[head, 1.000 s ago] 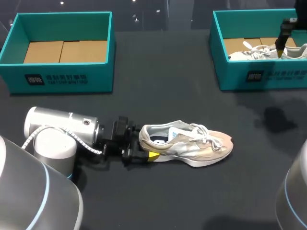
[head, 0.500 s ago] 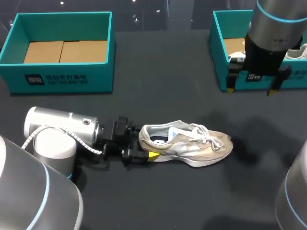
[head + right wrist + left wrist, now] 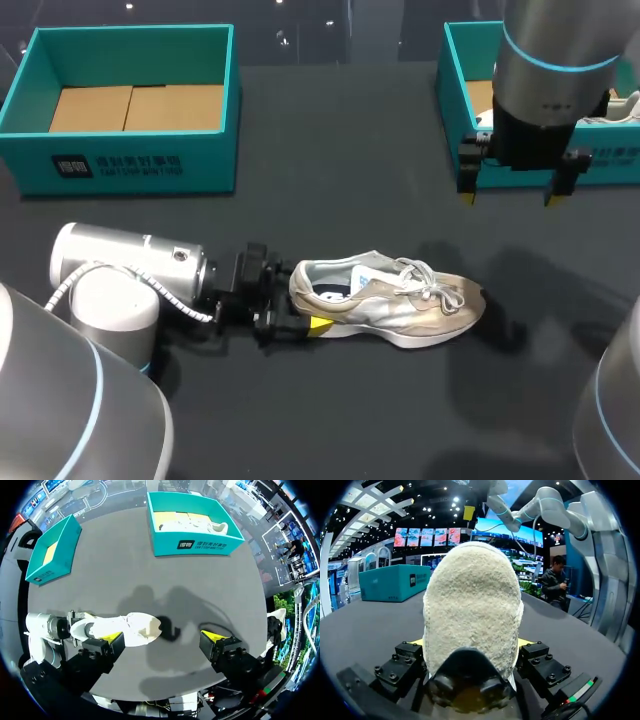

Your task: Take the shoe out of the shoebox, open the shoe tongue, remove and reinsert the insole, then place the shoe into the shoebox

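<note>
Yellow fingertips [image 3: 418, 641] of the left pincer [image 3: 471, 643] stand one on each side of the heel of the shoe [image 3: 470, 600] and bear against it. The pincer is clamped on the shoe at the heel. In the head view one yellow tip shows low against the near side of the heel, and the other is hidden behind the shoe. The left arm [image 3: 130, 265] lies low and level over the desk [image 3: 350, 180], coming in from the near left corner.

The shoe is a pale beige and white trainer with white laces. It stands upright on its sole about midway between the left and right edges, somewhat toward the near edge. Its long axis runs parallel to the near edge, with the heel toward the left edge, in the pincer, and the toe toward the right edge. The mouth faces up and a dark lining shows inside.

The right pincer [image 3: 510, 196] hangs above the desk, pointing straight down, fingers wide apart and holding nothing. It is just in front of the right shoebox [image 3: 450, 110] and well apart from the shoe. The right arm [image 3: 550, 70] covers part of that box in the head view.

The right shoebox, teal, sits at the far right corner and holds a second white shoe [image 3: 192, 526] on its cardboard floor. The left shoebox [image 3: 130, 160], also teal, sits at the far left corner and shows a brown cardboard floor.
</note>
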Tool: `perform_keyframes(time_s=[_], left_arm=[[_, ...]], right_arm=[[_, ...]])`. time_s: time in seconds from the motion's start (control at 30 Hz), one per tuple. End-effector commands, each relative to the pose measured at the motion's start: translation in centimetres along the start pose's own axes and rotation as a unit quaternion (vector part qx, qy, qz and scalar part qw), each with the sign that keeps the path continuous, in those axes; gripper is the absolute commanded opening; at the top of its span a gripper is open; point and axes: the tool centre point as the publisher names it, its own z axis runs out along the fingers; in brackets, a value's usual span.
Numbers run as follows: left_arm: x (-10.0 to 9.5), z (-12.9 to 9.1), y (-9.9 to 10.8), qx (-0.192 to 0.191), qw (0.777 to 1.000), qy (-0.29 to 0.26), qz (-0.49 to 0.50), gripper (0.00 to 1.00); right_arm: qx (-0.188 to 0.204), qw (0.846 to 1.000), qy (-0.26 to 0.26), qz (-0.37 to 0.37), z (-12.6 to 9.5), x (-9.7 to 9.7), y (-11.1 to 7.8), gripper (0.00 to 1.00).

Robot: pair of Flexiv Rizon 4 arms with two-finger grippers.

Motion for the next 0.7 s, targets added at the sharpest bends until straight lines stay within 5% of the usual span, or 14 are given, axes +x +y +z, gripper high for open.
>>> perform_keyframes(time_s=[0.03,0.37,0.57,0.7], left_arm=[[0.0,-0.1,0.1,0.000,1.000,0.000,0.000,0.00],[0.0,-0.1,0.1,0.000,1.000,0.000,0.000,0.00],[0.0,-0.1,0.1,0.000,1.000,0.000,0.000,0.00],[0.0,-0.1,0.1,0.000,1.000,0.000,0.000,0.00]], right_arm=[[-0.008,1.000,-0.020,-0.006,0.1,1.0,-0.1,1.00],[0.000,0.996,-0.082,-0.043,3.2,10.4,-2.6,1.00],[0.006,0.995,-0.098,-0.014,4.9,14.4,-3.4,1.00],[0.006,0.995,-0.097,0.007,5.3,14.9,-3.6,1.00]])
